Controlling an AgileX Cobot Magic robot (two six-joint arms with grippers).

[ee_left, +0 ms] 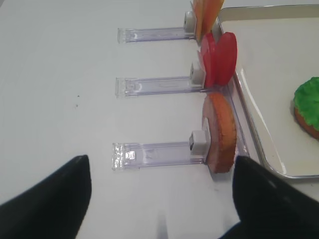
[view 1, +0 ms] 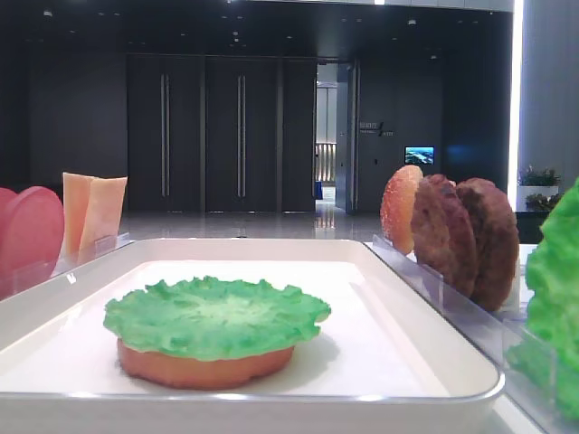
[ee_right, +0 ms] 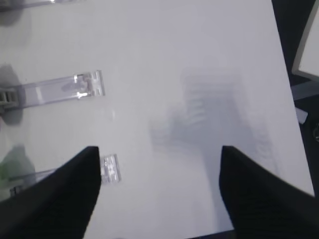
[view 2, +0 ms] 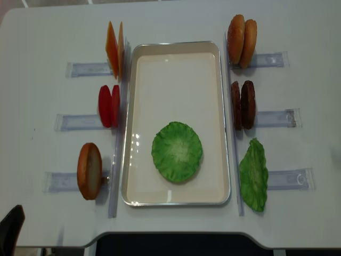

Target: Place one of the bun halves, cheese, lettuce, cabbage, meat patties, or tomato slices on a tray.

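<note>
Resting on tray [view 2: 133, 128], lettuce [view 2: 177, 151], beyond the open right gripper's view

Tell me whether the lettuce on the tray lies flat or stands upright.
Flat: the lettuce lies spread over a bun half on the tray.

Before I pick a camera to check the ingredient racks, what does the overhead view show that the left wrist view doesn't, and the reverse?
Only the overhead view shows the meat patties, the two buns on the right, and the lettuce bunch. Only the left wrist view shows both jaws of the left gripper, open over bare table. Both show the tomato slices, the left bun, the tray and the lettuce leaf on it.
</note>
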